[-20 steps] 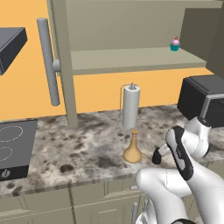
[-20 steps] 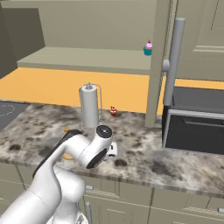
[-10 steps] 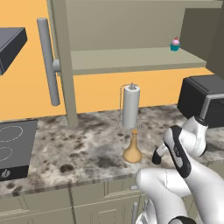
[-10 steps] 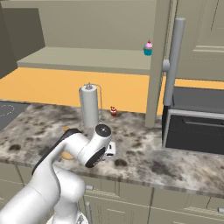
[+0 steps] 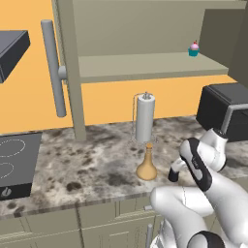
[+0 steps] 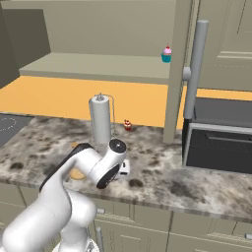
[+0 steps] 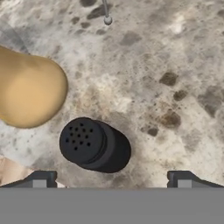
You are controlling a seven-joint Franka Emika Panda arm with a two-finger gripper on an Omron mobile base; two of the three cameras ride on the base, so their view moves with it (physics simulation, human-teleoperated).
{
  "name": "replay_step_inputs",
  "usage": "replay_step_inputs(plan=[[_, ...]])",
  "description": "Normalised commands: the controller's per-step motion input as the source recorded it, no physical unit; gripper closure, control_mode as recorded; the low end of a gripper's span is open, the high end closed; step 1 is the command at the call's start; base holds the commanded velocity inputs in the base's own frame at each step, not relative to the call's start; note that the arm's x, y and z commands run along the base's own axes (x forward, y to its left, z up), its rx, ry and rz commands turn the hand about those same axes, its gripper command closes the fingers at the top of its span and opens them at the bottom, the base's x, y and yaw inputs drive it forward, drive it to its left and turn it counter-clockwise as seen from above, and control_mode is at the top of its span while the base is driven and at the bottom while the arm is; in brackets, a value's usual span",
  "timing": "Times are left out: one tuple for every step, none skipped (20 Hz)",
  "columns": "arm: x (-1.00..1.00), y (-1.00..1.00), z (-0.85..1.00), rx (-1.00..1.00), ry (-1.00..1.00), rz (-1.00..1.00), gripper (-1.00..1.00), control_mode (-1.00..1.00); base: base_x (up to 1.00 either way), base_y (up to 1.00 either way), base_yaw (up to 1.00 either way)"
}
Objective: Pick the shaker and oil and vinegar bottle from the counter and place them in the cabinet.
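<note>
In the hand view the black shaker (image 7: 94,145) stands upright on the speckled counter (image 7: 175,78), seen from above with its holed top toward the camera. My gripper (image 7: 111,180) hovers over it, open; the fingertips (image 7: 41,179) sit wide apart and the shaker lies between them, nearer the left one, untouched. The tan oil and vinegar bottle (image 7: 28,89) is close beside the shaker. It also stands on the counter (image 5: 97,164) as a flask (image 5: 147,167) just left of my gripper (image 5: 174,174). The open cabinet (image 5: 145,65) is above, its shelf at head height.
A paper-towel roll (image 5: 144,118) on a wire stand is behind the bottle. A small cupcake (image 5: 194,49) sits on the cabinet shelf. The open door's bar handle (image 5: 52,68) hangs left, a stovetop (image 5: 14,160) at far left, a black appliance (image 5: 227,109) at right. A tiny red item (image 6: 128,125) is by the wall.
The hand has shifted only slightly over the counter. The jaws stay open and the bottle has not moved.
</note>
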Motion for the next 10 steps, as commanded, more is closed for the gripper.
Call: replay_step_inputs(plan=[[0.00, 0.37, -0.28, 0.03, 0.00, 0.00, -1.00, -1.00, 0.00, 0.00, 0.00], [0.00, 0.37, -0.25, 0.03, 0.00, 0.00, -1.00, -1.00, 0.00, 0.00, 0.00], [0.00, 0.36, -0.21, 0.02, 0.00, 0.00, -1.00, -1.00, 0.00, 0.00, 0.00], [0.05, 0.32, -0.17, 0.00, 0.00, 0.00, -1.00, -1.00, 0.00, 0.00, 0.00], [0.07, 0.29, -0.14, 0.00, 0.00, 0.00, -1.00, -1.00, 0.00, 0.00, 0.00], [0.08, 0.24, -0.11, 0.00, 0.00, 0.00, -1.00, -1.00, 0.00, 0.00, 0.00], [0.10, 0.23, -0.13, 0.00, 0.00, 0.00, -1.00, -1.00, 0.00, 0.00, 0.00], [0.11, 0.20, -0.16, 0.00, 0.00, 0.00, -1.00, -1.00, 0.00, 0.00, 0.00], [0.10, 0.16, -0.18, 0.00, 0.00, 0.00, -1.00, -1.00, 0.00, 0.00, 0.00], [0.11, 0.17, -0.19, 0.00, 0.00, 0.00, -1.00, -1.00, 0.00, 0.00, 0.00]])
